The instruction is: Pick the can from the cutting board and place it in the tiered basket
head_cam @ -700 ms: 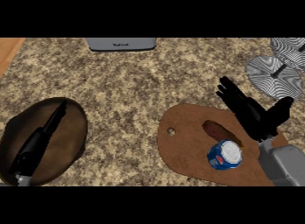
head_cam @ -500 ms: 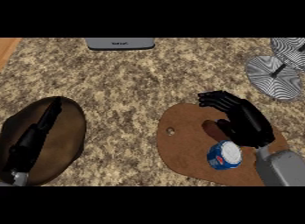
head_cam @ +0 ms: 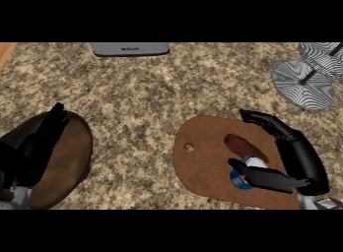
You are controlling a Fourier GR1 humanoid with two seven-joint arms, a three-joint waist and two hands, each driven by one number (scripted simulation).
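From the head view, I had the right hand [head_cam: 287, 157] down over the cutting board [head_cam: 203, 162], its thumb lying across the near side of the can [head_cam: 246, 172] and its fingers arched over the far side toward the board's upper edge. The hand was closing round the can but, as far as I could tell, not yet clamped: the fingers curved wide of it, with a dark brown oval on the board between them and the can. The can stood upright on the lower middle part of the board, right beside the palm, so the right hand was plainly the nearer one. Only a little of it showed: a blue side and a pale top with some white marking, the rest hidden under the thumb. The tiered basket [head_cam: 313, 74], striped black and white, sat well apart at the bench's [head_cam: 167, 98] upper right, beyond the hand. The left hand [head_cam: 29, 152] rested open over a dark brown plate [head_cam: 72, 147] at the left.
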